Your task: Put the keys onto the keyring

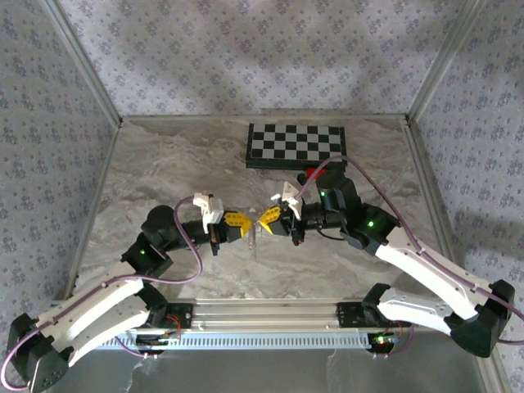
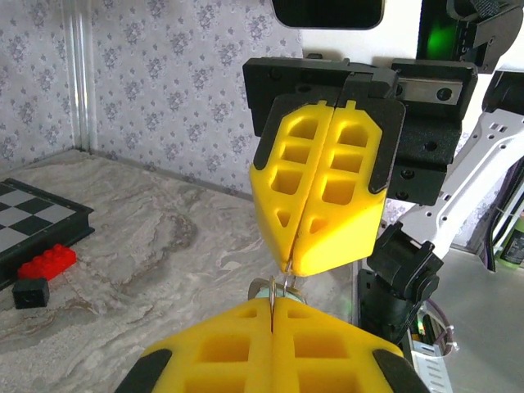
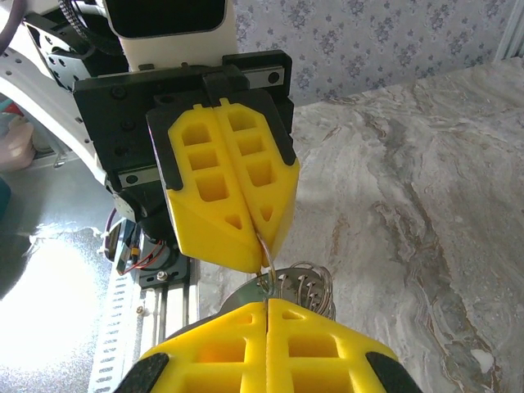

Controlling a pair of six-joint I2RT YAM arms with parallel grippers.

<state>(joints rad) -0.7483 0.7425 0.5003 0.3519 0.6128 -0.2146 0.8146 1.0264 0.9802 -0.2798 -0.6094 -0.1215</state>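
2 shut jaw pairs: left gripper (image 1: 245,223) and right gripper (image 1: 264,219) meet tip-to-tip mid-table, each pinching the keyring (image 3: 304,282), whose loops bulge toward 3 o'clock. We judge it light, springy, slippery; pinch the wire itself.

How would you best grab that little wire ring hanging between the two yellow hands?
By its thin rim, from outside the loop. The ring is a wire coil with an open middle, so closing across the wire should hold. The left hand and right hand seem to pinch it so.
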